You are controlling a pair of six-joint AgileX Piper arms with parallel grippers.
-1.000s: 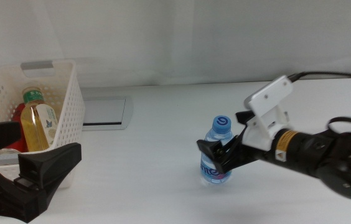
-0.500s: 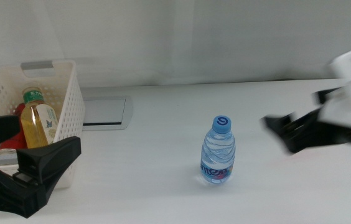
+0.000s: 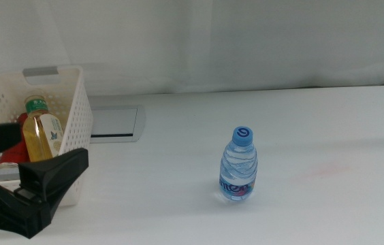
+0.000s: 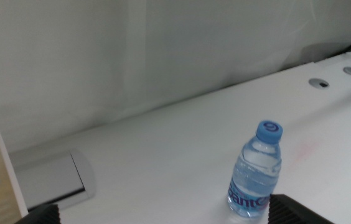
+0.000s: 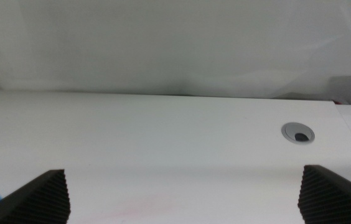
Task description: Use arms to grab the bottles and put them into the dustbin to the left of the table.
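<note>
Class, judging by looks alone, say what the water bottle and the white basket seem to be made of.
Water bottle: probably thin clear plastic; see-through, glossy, with a blue cap. Basket: likely moulded white plastic; matte, perforated walls.

The water bottle (image 3: 238,166), lower centre of the middle view, is clear glossy plastic with a smooth blue cap (image 3: 243,135) and a shiny printed label. The table (image 3: 301,129) is smooth matt white; its grey panel (image 3: 114,122), left of centre, looks like brushed, faintly sheened metal. The basket (image 3: 62,109) at the left is white perforated plastic, semi-matt. Inside it, the yellow bottle (image 3: 42,136) is glossy. The left gripper (image 3: 32,197), lower left, is dull black plastic.
</note>
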